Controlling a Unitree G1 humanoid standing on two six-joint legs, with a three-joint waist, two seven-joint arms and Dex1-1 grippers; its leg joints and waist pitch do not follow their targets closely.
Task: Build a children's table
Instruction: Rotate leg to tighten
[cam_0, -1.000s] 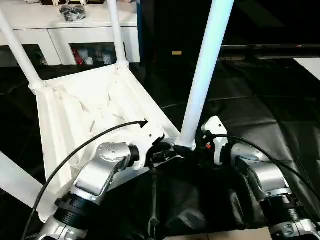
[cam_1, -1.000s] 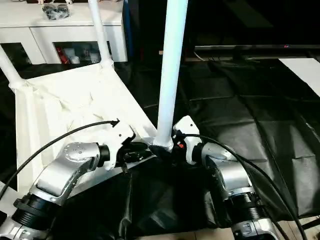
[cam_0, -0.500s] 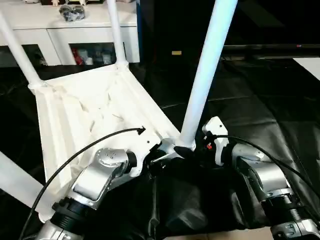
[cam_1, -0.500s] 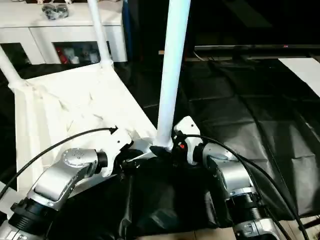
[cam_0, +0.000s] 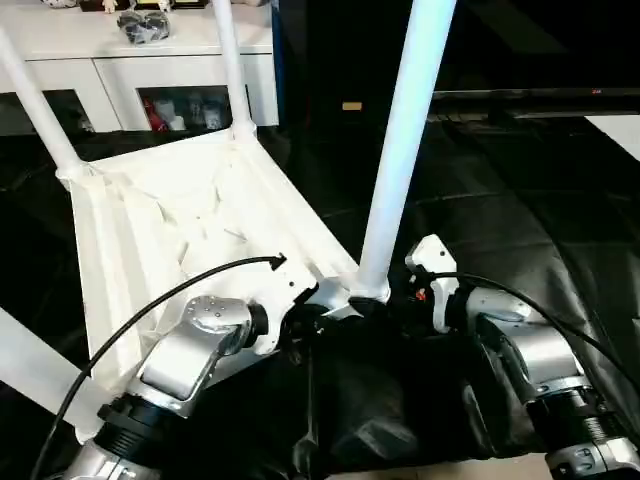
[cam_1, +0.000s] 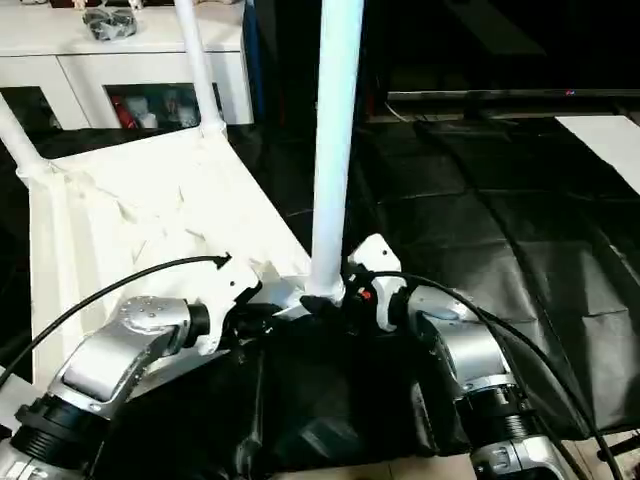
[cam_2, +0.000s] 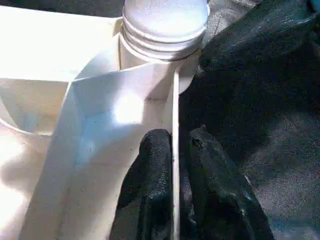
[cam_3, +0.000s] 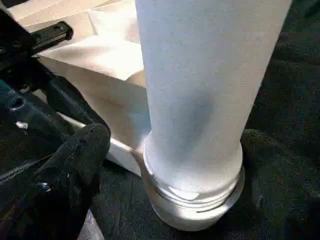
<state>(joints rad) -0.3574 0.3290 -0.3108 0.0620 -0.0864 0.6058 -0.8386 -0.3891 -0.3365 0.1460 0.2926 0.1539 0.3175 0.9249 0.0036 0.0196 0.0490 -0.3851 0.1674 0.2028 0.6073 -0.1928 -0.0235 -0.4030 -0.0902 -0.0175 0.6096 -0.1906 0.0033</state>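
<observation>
Left wrist view: left gripper (cam_2: 176, 150) pinches the thin rim of the upturned table top (cam_0: 180, 215) on the black sheet (cam_1: 500, 230), while the right gripper (cam_3: 165, 165) has its jaws wide around the near leg (cam_0: 400, 150); keep the rim pinned while turning the leg straight.

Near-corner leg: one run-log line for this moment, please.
stage: leg standing in corner socket | left gripper: shut on tabletop rim | right gripper: open, fingers either side of leg base | tabletop: upside down
</observation>
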